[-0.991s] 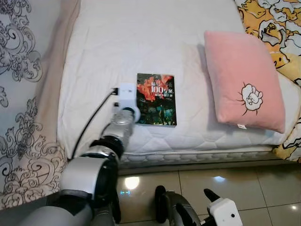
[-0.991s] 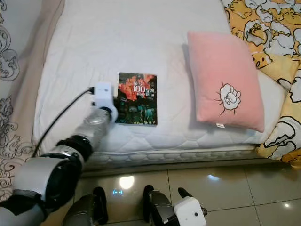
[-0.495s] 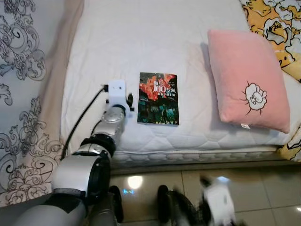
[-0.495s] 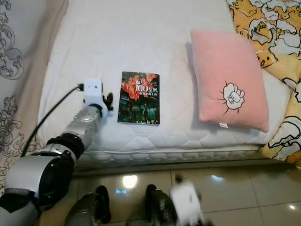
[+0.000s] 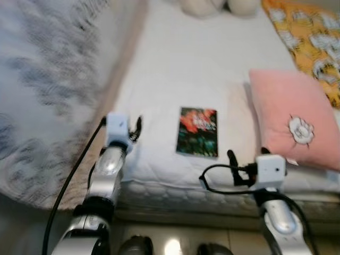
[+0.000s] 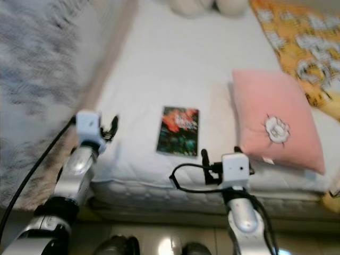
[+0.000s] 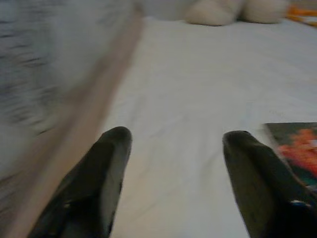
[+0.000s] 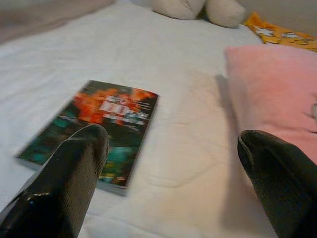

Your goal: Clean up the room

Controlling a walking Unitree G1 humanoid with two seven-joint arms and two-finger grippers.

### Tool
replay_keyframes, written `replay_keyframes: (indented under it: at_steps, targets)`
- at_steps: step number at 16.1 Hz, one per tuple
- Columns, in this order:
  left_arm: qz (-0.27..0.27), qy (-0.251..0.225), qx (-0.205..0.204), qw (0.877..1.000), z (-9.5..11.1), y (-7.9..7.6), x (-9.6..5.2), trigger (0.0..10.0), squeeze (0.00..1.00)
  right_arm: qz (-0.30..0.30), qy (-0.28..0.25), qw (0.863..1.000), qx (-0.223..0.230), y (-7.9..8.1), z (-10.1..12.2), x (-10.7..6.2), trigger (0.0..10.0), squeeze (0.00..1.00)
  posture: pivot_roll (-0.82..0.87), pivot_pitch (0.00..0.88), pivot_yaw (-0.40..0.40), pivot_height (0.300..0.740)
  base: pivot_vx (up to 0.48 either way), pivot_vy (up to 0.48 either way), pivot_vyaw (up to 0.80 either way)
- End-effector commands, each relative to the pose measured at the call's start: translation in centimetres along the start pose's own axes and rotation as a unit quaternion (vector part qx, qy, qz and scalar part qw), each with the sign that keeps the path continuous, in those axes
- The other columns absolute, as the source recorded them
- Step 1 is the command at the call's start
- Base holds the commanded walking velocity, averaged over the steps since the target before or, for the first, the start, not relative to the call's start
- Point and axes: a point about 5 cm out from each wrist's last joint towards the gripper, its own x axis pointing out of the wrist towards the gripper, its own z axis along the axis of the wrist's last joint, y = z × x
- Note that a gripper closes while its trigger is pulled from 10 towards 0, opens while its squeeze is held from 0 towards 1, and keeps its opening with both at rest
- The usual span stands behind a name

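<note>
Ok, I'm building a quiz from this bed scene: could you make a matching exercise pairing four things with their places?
Things:
1. dark paperback book with red cover art
2. pink rectangular pillow with a white cartoon patch
3. left tool
4. right tool

Places:
A. over the mattress edge, on the book's left
B. flat on the white quilted mattress, between both tools
C. near the mattress front edge, below the book's right corner
D. on the mattress, to the book's right

Pairs: 1-B, 2-D, 3-A, 4-C
</note>
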Motion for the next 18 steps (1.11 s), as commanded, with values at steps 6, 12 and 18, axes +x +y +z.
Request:
replay_keyframes:
  at_steps: [6, 12, 18]
  targets:
    - [-0.078, 0.018, 0.012, 0.997, 0.2, -4.0, 0.5, 10.0, 0.00, 0.011, -0.020, 1.000, -0.016, -0.2, -0.4, 2.3, 10.0, 0.00, -0.07, 0.000, 0.041, 0.740, 0.000, -0.426, 0.00]
    - [-0.085, 0.029, 0.008, 0.996, 0.1, -4.7, 1.0, 10.0, 0.00, 0.000, -0.024, 1.000, -0.014, 0.1, -0.9, 2.4, 10.0, 0.00, -0.10, 0.000, 0.055, 0.740, 0.080, -0.419, 0.00]
    - [-0.090, 0.037, 0.001, 0.995, -0.5, -4.5, 0.8, 10.0, 0.00, -0.004, -0.005, 0.999, -0.042, -0.4, -1.9, 1.7, 10.0, 0.00, -0.11, 0.000, 0.052, 0.740, 0.160, -0.413, 0.00]
